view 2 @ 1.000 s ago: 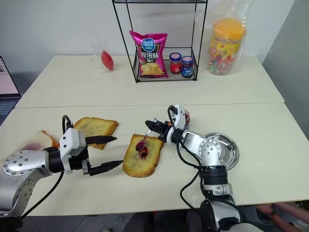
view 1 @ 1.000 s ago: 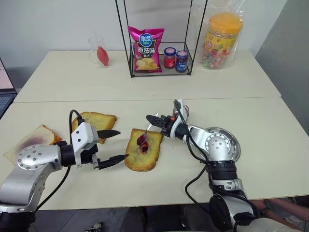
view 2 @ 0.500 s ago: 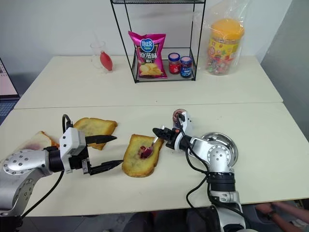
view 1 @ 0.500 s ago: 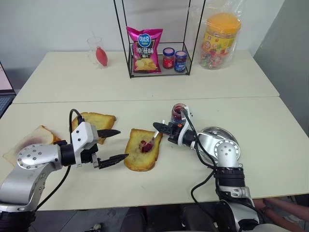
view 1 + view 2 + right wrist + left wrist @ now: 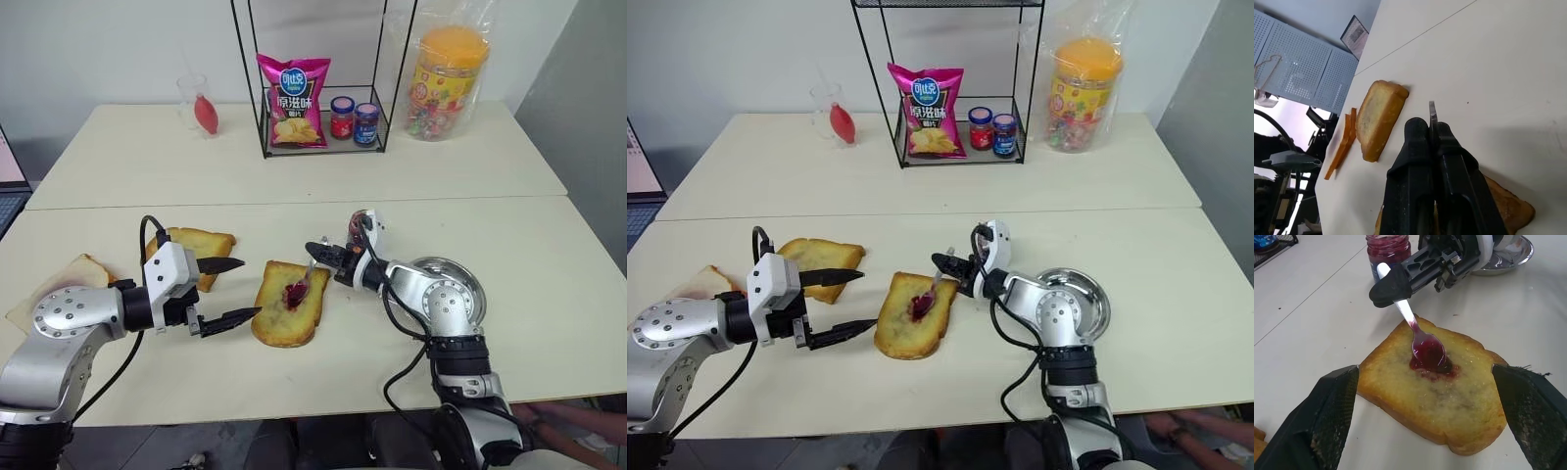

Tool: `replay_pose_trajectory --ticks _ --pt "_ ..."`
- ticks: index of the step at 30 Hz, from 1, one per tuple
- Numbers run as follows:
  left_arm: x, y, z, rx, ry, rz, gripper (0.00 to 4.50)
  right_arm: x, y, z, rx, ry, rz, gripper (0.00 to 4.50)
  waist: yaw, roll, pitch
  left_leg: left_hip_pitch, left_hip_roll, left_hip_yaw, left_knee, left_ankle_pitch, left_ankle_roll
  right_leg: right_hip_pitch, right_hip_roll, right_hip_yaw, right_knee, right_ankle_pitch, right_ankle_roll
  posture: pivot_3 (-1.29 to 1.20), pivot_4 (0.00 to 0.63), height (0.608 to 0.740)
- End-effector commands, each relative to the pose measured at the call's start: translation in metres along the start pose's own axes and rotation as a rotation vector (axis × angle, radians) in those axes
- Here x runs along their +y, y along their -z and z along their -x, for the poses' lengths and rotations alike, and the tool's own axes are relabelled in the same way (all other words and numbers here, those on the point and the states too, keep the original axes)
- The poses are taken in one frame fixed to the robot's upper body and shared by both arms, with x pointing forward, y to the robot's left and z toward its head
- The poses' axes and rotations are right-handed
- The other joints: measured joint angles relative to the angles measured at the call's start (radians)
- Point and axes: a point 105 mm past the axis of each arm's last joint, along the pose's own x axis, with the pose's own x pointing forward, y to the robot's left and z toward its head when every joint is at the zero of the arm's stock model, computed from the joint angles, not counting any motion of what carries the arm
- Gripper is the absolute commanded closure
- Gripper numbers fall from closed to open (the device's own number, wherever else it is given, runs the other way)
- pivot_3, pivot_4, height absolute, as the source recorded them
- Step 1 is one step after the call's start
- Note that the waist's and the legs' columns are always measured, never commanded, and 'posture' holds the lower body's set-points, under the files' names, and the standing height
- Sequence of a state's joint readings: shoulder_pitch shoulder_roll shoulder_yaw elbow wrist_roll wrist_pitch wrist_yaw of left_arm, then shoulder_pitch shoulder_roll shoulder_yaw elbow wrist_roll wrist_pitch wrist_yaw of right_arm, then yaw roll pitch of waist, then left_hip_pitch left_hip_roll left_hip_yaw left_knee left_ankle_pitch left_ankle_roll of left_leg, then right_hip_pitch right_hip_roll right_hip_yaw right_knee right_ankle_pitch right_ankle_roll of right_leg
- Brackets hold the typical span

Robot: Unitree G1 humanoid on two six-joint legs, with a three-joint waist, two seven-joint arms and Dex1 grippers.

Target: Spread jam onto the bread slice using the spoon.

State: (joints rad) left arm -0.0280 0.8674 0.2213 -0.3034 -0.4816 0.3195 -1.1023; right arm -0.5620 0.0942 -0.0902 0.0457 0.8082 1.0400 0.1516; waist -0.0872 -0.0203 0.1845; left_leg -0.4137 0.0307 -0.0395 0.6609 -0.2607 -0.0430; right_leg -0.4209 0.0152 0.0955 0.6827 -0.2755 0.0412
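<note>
Red jam [image 5: 1431,363] under spoon [image 5: 1420,335] bowl, mid bread slice [image 5: 1435,391]; R tool [image 5: 321,249] clamped on spoon handle; L tool [image 5: 233,290] apart beside slice.

L gripper [image 5: 227,291] wide open, level; R gripper [image 5: 315,249] clamped tight, pointing left.

Three slices of bread lie on the table: the bread slice [image 5: 290,303] with jam, a golden toast slice [image 5: 201,250] and a pale slice [image 5: 59,284]. There is one spoon [image 5: 1422,340], one open jam jar [image 5: 1388,249], one steel dish [image 5: 1081,294]. The wire rack [image 5: 323,83] holds one chip bag [image 5: 294,93] and two lidded jars [image 5: 354,118]; one glass [image 5: 199,103] and one candy tub [image 5: 446,73] stand beside it.
</note>
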Motion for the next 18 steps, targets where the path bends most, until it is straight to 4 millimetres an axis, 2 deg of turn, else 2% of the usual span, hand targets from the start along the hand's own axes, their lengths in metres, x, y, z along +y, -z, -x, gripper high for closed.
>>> replay_pose_trajectory --ticks 1,7,15,18 --pt "0.002 -0.005 0.000 -0.005 -0.002 -0.030 0.00 0.020 -0.013 -0.003 -0.056 -0.073 -0.028 4.44 0.000 0.000 0.000 0.000 0.000 0.000 0.000 0.000 0.000 0.000 0.000 0.000 0.000 0.000 0.000 0.00 0.150 0.740" --pt "0.002 -0.004 0.000 -0.004 -0.001 -0.029 0.00 0.039 -0.022 -0.007 -0.058 -0.148 -0.077 4.44 0.001 0.000 0.000 0.000 0.000 0.000 0.000 0.000 0.000 0.000 0.000 0.000 0.000 0.000 0.000 0.00 0.150 0.740" --pt "0.002 -0.003 0.001 0.003 0.003 -0.025 0.00 0.031 0.014 -0.014 0.074 -0.107 -0.065 4.44 0.000 0.000 0.000 0.000 0.000 0.000 0.000 0.000 0.000 0.000 0.000 0.000 0.000 0.000 0.000 0.00 0.150 0.740" --pt "0.000 -0.002 0.001 0.004 0.008 -0.023 0.00 0.030 0.018 -0.016 0.086 -0.106 -0.058 4.44 0.000 0.000 0.000 0.000 0.000 0.000 0.000 0.000 0.000 0.000 0.000 0.000 0.000 0.000 0.000 0.00 0.150 0.740"
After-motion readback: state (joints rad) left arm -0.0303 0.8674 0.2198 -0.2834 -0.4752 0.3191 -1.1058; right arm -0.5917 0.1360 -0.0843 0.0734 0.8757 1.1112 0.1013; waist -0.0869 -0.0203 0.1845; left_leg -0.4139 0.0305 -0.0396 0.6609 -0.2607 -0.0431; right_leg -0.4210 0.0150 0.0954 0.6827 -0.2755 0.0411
